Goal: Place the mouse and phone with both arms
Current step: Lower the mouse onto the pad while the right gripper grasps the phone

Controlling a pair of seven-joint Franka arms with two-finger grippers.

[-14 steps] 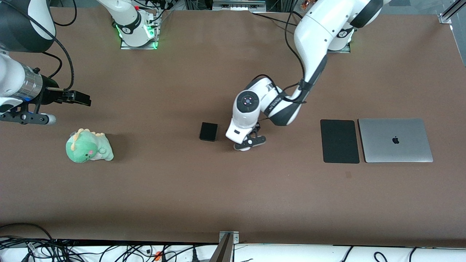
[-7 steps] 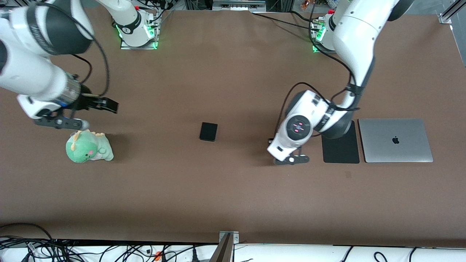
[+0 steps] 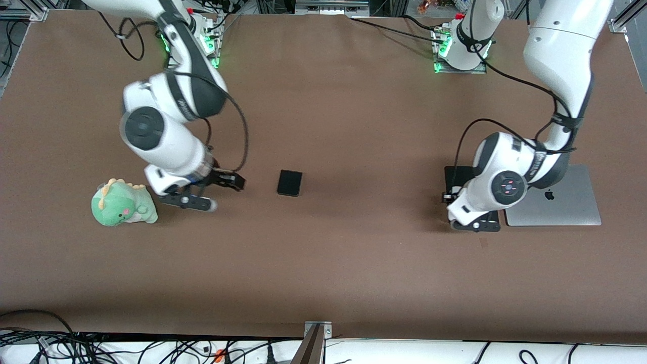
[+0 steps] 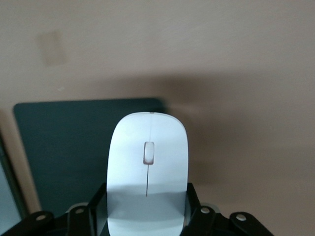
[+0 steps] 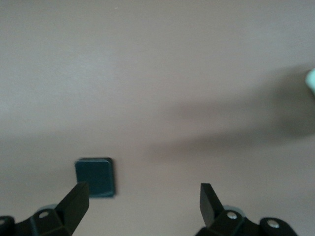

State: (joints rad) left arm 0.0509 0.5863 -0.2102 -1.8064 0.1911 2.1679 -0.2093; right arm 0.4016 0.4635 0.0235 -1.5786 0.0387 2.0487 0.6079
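My left gripper (image 3: 472, 222) is shut on the white mouse (image 4: 146, 167) and holds it over the black mouse pad (image 4: 69, 147), near the pad's edge. The mouse is hidden under the wrist in the front view. The small black phone (image 3: 289, 182) lies flat on the table's middle. My right gripper (image 3: 230, 181) is open and empty, high over the table between the plush and the phone. In the right wrist view the phone (image 5: 96, 176) sits just ahead of one of the fingers (image 5: 74, 200), and the right gripper (image 5: 142, 196) has bare table between its jaws.
A green dinosaur plush (image 3: 123, 203) sits beside the right arm's wrist, toward the right arm's end. A closed silver laptop (image 3: 566, 205) lies beside the mouse pad (image 3: 455, 177), partly under the left arm. The brown table (image 3: 328, 263) is bare nearer the front camera.
My left arm has carried the mouse from beside the phone to over the mouse pad. My right arm has swung in from the table's end, past the plush, toward the phone.
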